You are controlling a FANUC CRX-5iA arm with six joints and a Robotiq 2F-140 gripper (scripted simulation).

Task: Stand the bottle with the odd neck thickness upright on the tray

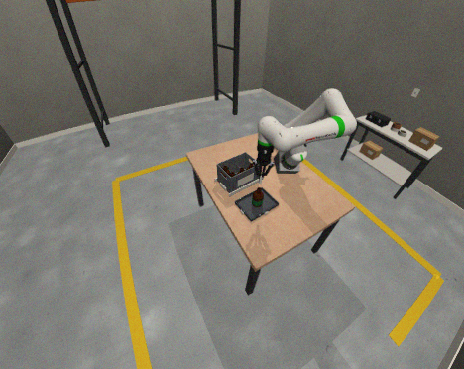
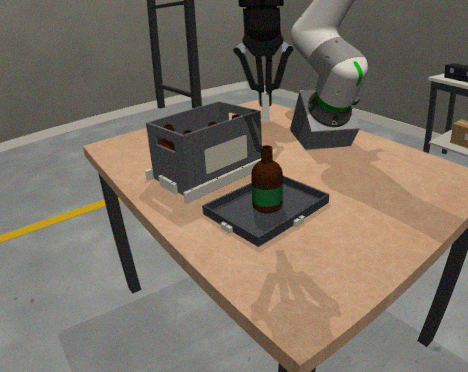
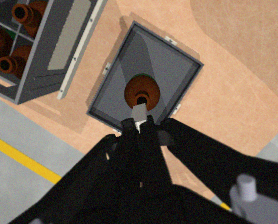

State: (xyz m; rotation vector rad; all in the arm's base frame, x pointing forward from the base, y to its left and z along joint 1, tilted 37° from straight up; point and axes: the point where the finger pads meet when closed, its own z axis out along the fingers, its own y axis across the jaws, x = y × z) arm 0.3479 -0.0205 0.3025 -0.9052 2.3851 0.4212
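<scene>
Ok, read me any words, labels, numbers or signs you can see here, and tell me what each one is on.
Nothing can be read.
Red marking on the robot arm: too small and blurred.
Pale panel on the crate: blank.
Green band on the bottle: no text visible.
Pale labels on the cardboard boxes on the side table: too small to read.
</scene>
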